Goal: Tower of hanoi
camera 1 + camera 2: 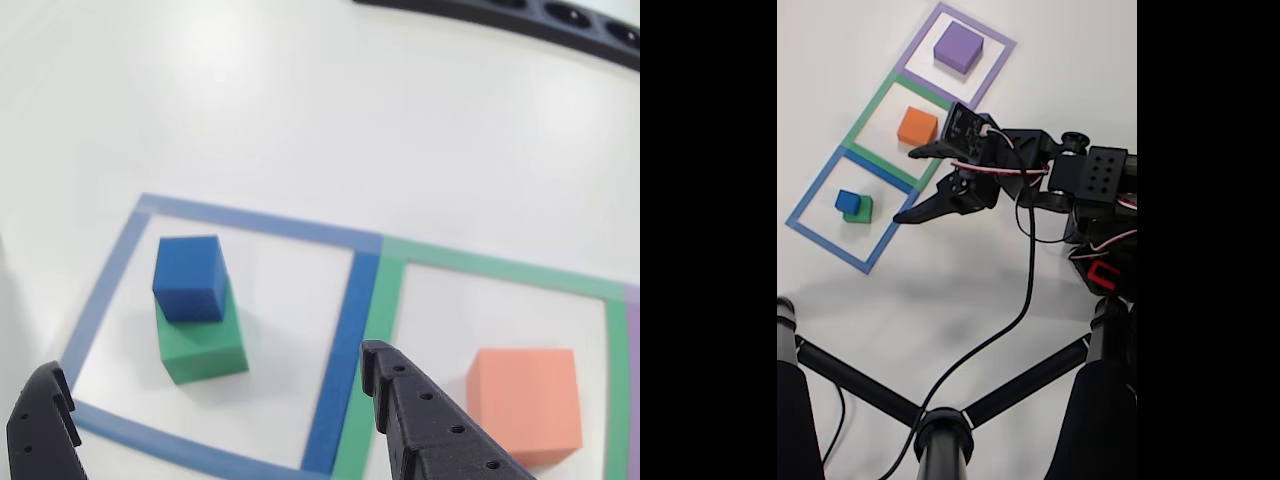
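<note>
**Gripper wide open beside the stacked blocks**

Other view: the gripper (215, 400) has its jaws spread wide and empty, near the blue block (189, 277) resting on the green block (203, 341) inside the blue tape square (340, 330). The orange block (524, 402) sits alone to the right.

Fixed view: the arm (1040, 165) reaches across the white bench (940, 280); the purple block (958, 47) lies in the far square, with bare bench around it.

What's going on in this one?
A single robot arm is working a Tower of Hanoi with foam blocks on three taped squares. The blue cube sits on the green block in the blue tape square; the salmon-orange block is in the green tape square, the purple block in the purple tape square. The claw is open, holding nothing.
</note>
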### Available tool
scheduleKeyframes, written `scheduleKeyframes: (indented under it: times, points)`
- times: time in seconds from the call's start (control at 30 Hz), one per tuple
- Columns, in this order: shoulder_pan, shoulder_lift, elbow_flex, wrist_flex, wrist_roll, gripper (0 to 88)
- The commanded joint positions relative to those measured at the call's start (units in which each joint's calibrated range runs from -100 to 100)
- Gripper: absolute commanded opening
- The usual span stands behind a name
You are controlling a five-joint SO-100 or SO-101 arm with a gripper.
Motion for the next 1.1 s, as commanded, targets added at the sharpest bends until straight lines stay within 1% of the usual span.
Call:
scheduleKeyframes:
  times: [0.0,0.2,0.33,0.7,1.07]
  points:
    - [-1.60,8.87,0.16,-14.75,0.59,34.7]
    - [-2.28,25.70,-1.56,-32.80,0.59,34.7]
    - [-2.21,34.91,-4.20,-40.40,0.59,34.7]
    - [-3.27,53.10,-12.01,-52.63,0.59,34.2]
    - [-5.41,64.00,-17.65,-59.34,0.59,33.6]
